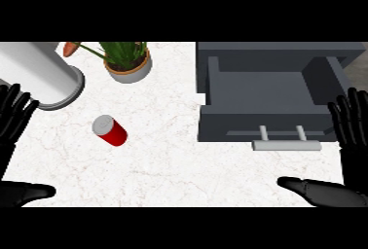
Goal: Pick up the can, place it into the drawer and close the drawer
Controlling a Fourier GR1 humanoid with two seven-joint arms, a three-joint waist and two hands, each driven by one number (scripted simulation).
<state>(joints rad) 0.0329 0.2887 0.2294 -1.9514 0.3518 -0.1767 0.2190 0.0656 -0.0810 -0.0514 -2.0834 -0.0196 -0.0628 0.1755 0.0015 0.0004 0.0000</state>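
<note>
A red can [110,131] with a silver top stands on the white marbled counter, left of centre. The dark grey drawer [267,127] is pulled open at the right, its inside bare, with a light grey handle [286,144] at its front. My left hand [13,121] shows at the left edge, fingers straight and pointing up, well left of the can. My right hand [351,131] shows at the right edge, fingers straight and up, its thumb low beside the drawer's front. Neither hand touches anything.
A large white cylinder [39,75] stands at the back left. A potted plant [128,63] stands at the back, beside an orange carrot-like thing [69,48]. The drawer's cabinet [280,48] fills the back right.
</note>
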